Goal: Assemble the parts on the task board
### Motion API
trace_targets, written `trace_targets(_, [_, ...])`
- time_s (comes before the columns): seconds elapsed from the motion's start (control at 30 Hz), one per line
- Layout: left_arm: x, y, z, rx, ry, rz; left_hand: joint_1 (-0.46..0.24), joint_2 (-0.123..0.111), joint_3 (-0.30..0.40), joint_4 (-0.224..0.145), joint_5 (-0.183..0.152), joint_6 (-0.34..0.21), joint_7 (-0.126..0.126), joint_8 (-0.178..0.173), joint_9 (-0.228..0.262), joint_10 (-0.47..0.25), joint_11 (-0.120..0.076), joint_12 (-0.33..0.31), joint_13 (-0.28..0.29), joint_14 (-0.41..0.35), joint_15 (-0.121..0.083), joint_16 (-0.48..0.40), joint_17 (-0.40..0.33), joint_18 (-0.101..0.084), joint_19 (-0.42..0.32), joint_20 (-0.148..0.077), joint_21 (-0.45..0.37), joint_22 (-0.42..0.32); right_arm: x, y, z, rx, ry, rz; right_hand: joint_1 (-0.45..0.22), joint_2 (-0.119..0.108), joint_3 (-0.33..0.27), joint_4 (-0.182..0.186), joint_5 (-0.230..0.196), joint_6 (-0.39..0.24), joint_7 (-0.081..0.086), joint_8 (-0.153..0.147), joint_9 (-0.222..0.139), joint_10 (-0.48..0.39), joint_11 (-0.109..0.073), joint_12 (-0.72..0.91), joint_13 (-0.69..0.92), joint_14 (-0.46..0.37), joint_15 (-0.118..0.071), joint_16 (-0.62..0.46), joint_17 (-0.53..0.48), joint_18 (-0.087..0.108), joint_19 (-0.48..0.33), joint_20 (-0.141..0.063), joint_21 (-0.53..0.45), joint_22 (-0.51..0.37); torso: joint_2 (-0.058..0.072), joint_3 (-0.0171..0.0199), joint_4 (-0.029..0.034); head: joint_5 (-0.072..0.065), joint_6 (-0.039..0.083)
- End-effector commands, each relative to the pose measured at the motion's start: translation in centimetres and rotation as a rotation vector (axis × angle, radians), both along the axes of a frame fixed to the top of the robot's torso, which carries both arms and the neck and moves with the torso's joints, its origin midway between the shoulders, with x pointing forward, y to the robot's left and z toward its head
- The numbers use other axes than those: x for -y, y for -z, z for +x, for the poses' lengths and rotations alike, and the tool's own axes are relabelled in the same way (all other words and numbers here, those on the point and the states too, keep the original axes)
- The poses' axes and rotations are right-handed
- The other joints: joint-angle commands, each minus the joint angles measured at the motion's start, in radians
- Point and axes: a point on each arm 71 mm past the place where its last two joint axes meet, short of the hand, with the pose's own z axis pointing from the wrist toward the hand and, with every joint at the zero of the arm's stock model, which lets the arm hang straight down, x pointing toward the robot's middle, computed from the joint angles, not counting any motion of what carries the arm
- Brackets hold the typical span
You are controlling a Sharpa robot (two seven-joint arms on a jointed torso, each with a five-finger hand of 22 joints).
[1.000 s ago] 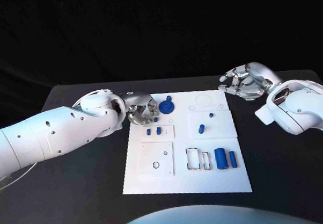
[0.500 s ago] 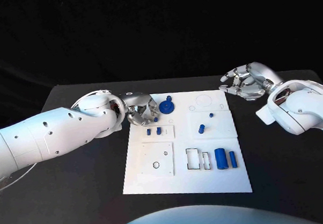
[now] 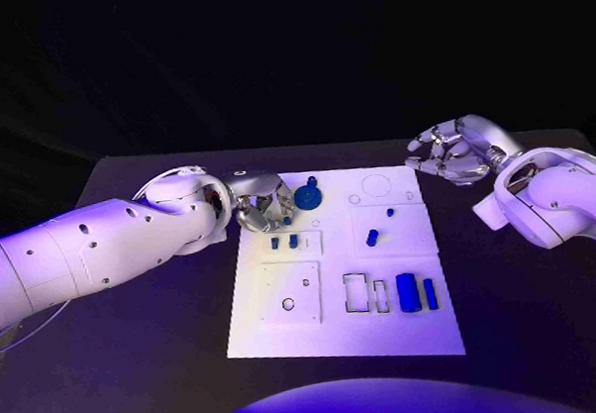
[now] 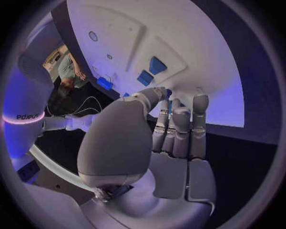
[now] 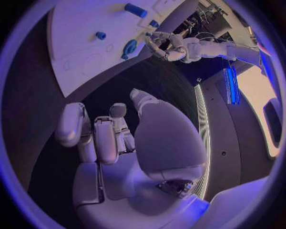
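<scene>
Head view: little differs from a second ago. The left hand [image 3: 261, 204] has stayed at the board's [image 3: 344, 341] far left corner, fingers curled down at the edge just beside the round blue part [image 3: 307, 197]; whether it grips anything cannot be told from here. The right hand [image 3: 455, 152] still hovers off the board's far right corner, over the black counter [image 3: 123, 314], fingers curled in and holding nothing. No part has shifted: two small blue pegs [image 3: 283, 241] sit just nearer than the left hand, a peg [image 3: 372, 238] stands at the board's middle with a small knob [image 3: 389, 212] beyond it, and two blue cylinders [image 3: 417, 293] lie near the board's right edge beside two empty rectangular slots [image 3: 365, 293]. A square recess [image 3: 291, 293] lies on the board's left side. The left forearm covers the counter left of the board.

Left wrist view: the left hand [image 4: 173, 126] reaches over the board [image 4: 226, 90], its fingertips [image 4: 200, 101] just above the surface, the thumb tip at a small blue piece [image 4: 168, 92]; a firm grip cannot be confirmed. Two blue blocks [image 4: 151, 70] sit beyond the fingers.

Right wrist view: the right hand [image 5: 113, 133] is curled, grasping nothing, above the dark counter, apart from the board [image 5: 77, 33]. Across the board, the left hand [image 5: 162, 44] sits by the round blue part [image 5: 128, 47].
</scene>
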Motion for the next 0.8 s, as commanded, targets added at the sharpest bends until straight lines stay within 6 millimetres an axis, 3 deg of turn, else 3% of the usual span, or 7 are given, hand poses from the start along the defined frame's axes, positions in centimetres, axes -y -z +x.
trace_targets(0.03, [0.21, -0.01, -0.09, -0.012, 0.01, -0.011, -0.001, 0.01, 0.002, -0.007, 0.0, 0.004, 0.001, 0.0, -0.001, -0.009, -0.001, 0.008, 0.001, -0.007, 0.003, 0.006, -0.001, 0.02, -0.007, -0.003, 0.002, 0.002, -0.07, 0.07, -0.05, -0.003, -0.013, -0.01, 0.004, -0.003, 0.003, 0.002, 0.0, -0.004, 0.002, 0.004, -0.001, -0.007, -0.001, -0.006, -0.001, 0.014, -0.009, -0.004, 0.0, 0.02, -0.007, -0.003, -0.002, -0.001, 0.0, 0.0002, -0.0006, -0.001, 0.001])
trace_targets(0.8, [0.38, -0.01, 0.12, -0.008, -0.006, -0.018, -0.019, 0.01, 0.0, -0.002, -0.009, -0.013, 0.001, -0.014, -0.006, -0.03, 0.001, 0.03, 0.006, -0.013, 0.006, 0.009, -0.015, 0.02, -0.01, 0.0, 0.003, 0.003, -0.17, 0.13, -0.03, -0.005, -0.015, -0.011, 0.003, -0.002, 0.003, 0.003, 0.0, -0.004, 0.002, 0.006, 0.0, -0.005, -0.001, -0.005, -0.001, 0.015, -0.009, -0.003, 0.003, 0.02, -0.006, -0.004, -0.003, -0.001, 0.0, 0.0001, 0.0002, -0.002, -0.001])
